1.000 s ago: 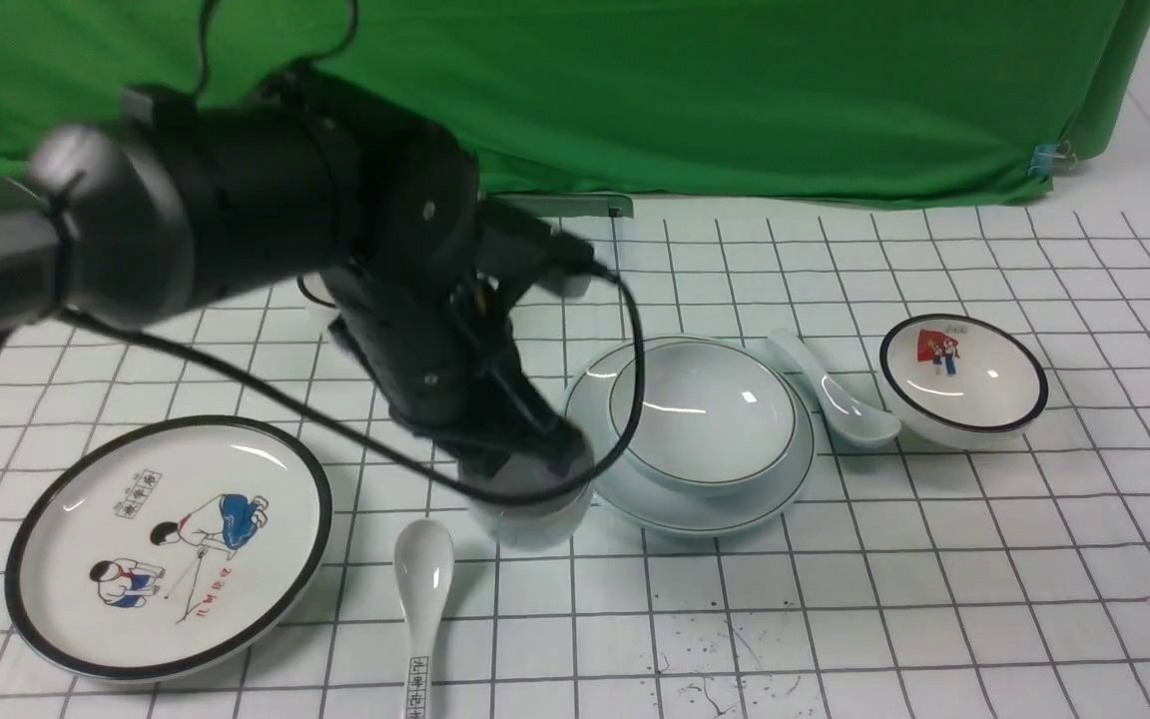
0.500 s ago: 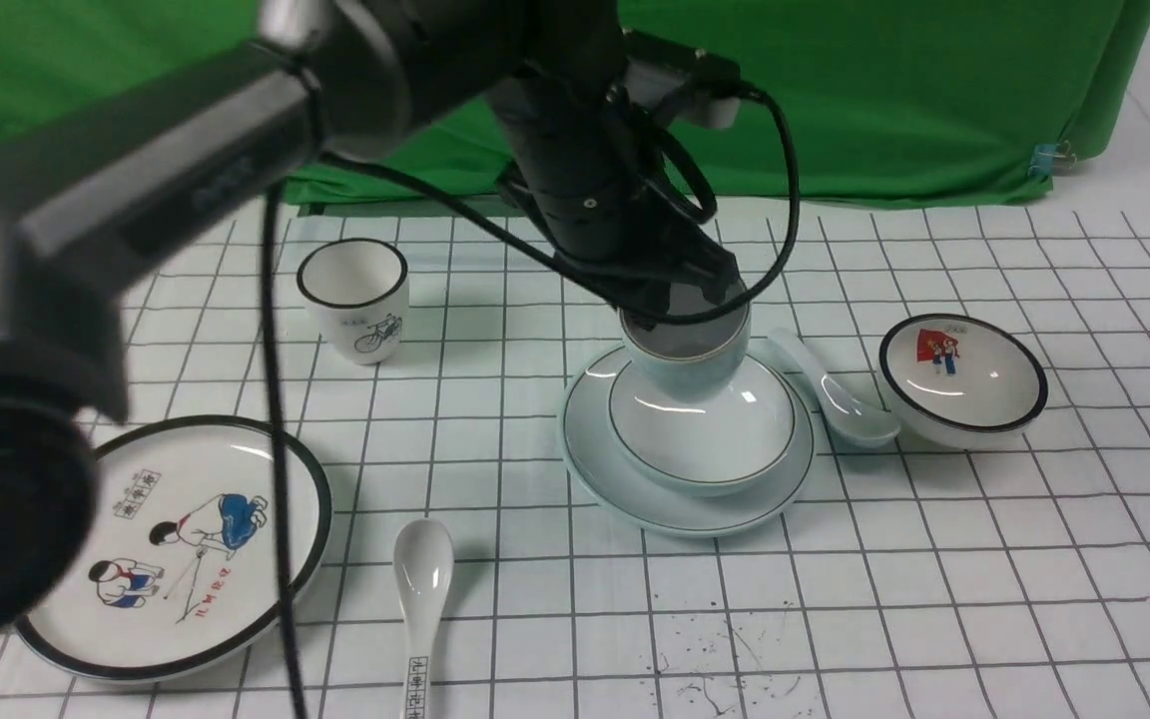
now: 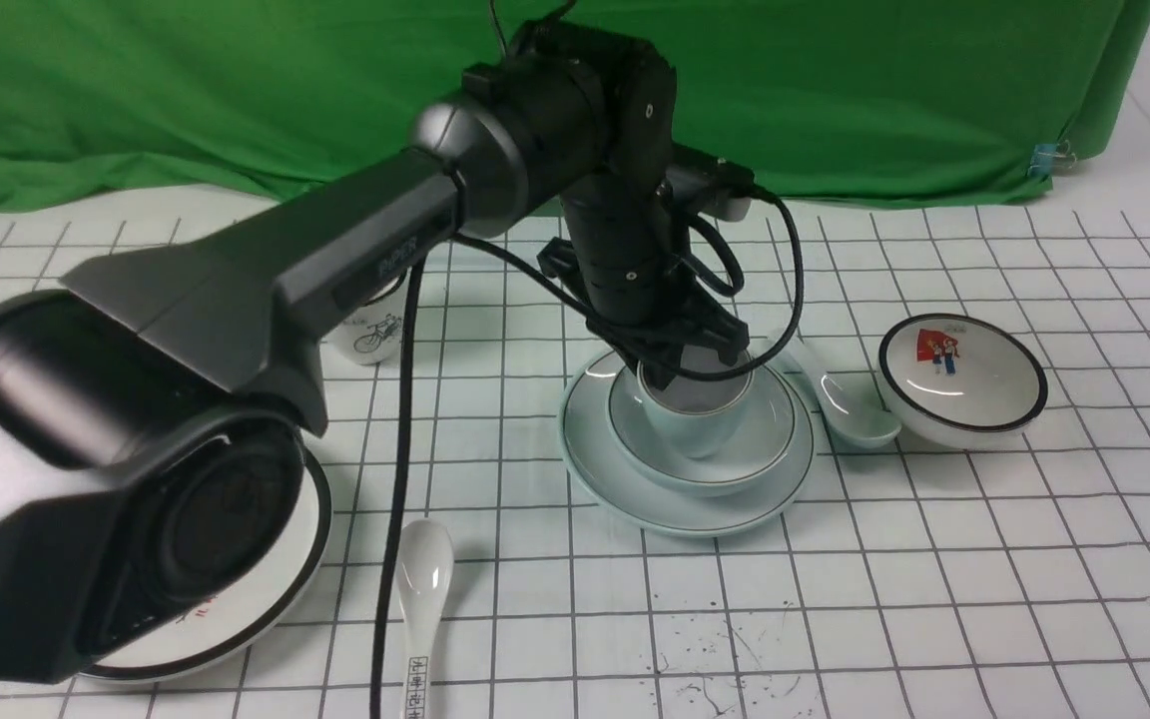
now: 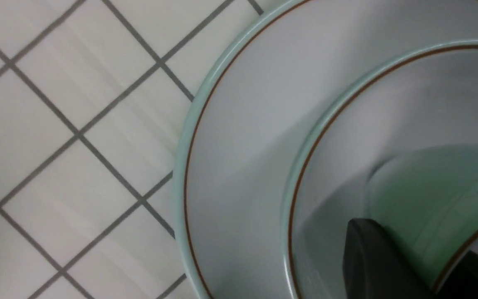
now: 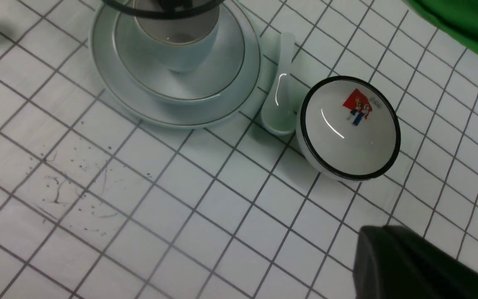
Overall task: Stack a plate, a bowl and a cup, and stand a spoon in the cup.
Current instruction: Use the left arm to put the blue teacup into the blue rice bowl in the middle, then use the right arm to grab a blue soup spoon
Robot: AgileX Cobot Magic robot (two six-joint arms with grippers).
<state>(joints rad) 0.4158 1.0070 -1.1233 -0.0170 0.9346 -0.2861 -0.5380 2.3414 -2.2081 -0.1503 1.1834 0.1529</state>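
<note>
The pale blue-green plate lies at the table's middle with the matching bowl on it. My left gripper is shut on the cup, one finger outside its wall and one inside. The cup sits low inside the bowl, upright. The left wrist view shows the plate's rim, the bowl, the cup's green wall and my left gripper pinching it. The plain spoon lies just right of the plate, also seen as the spoon. My right gripper hovers shut and empty at the right.
A black-rimmed bowl with a red picture stands right of the spoon. At the front left, a black-rimmed plate is mostly hidden by my left arm. A white printed spoon lies beside it. A bicycle cup stands behind my arm. Green cloth backs the table.
My left gripper carried the cup from the table left of the plate, up over the bowl, and lowered it into the bowl. The right arm stayed still.
</note>
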